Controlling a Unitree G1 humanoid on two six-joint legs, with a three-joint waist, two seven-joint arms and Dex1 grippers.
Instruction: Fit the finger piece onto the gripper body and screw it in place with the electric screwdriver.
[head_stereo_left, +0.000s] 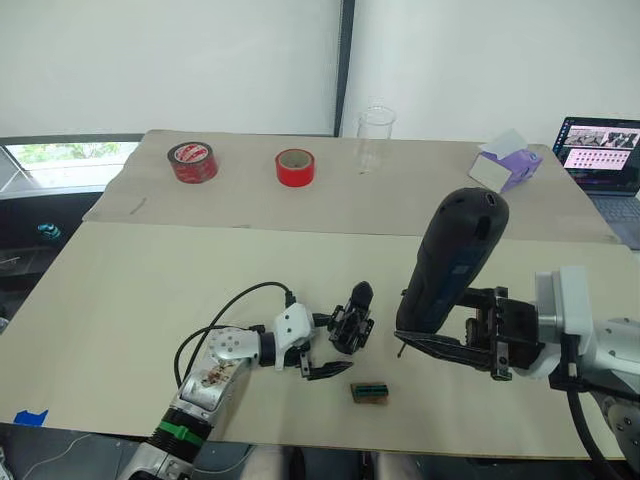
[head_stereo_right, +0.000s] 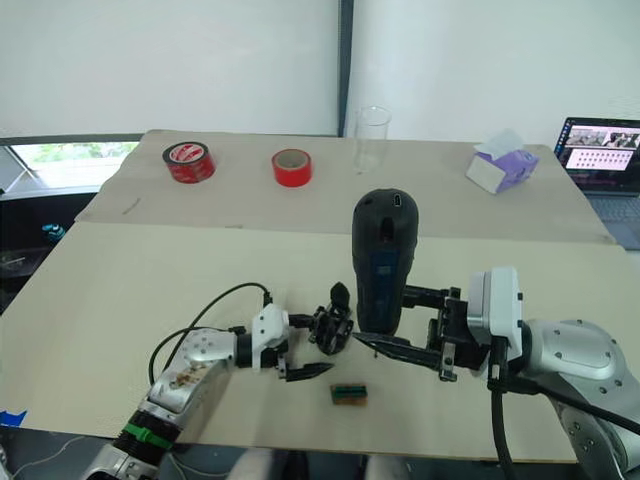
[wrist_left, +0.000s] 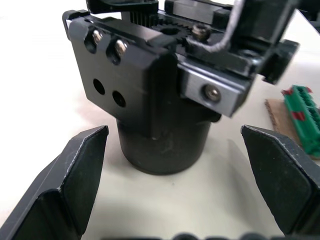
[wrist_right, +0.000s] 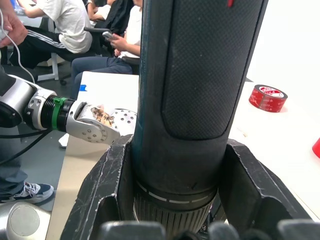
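The gripper body (head_stereo_left: 350, 325), a small black block on a stubby cylinder, stands on the table near the front. A slim black piece that I take for the finger piece (head_stereo_left: 361, 294) rises from its top. My left gripper (head_stereo_left: 330, 347) is open, one finger on each side of the body (wrist_left: 160, 100), neither touching it. My right gripper (head_stereo_left: 445, 322) is shut on the electric screwdriver (head_stereo_left: 455, 255), a thick black cylinder held almost upright just right of the body. Its thin bit (head_stereo_left: 399, 350) points down at the table.
A small green-and-brown block (head_stereo_left: 369, 392) lies near the front edge, just right of the left gripper. Two red tape rolls (head_stereo_left: 192, 161) (head_stereo_left: 296, 167), a clear glass (head_stereo_left: 375, 135), a purple tissue box (head_stereo_left: 505, 165) and a laptop (head_stereo_left: 605, 160) sit at the back. People (wrist_right: 65, 25) sit beyond the table.
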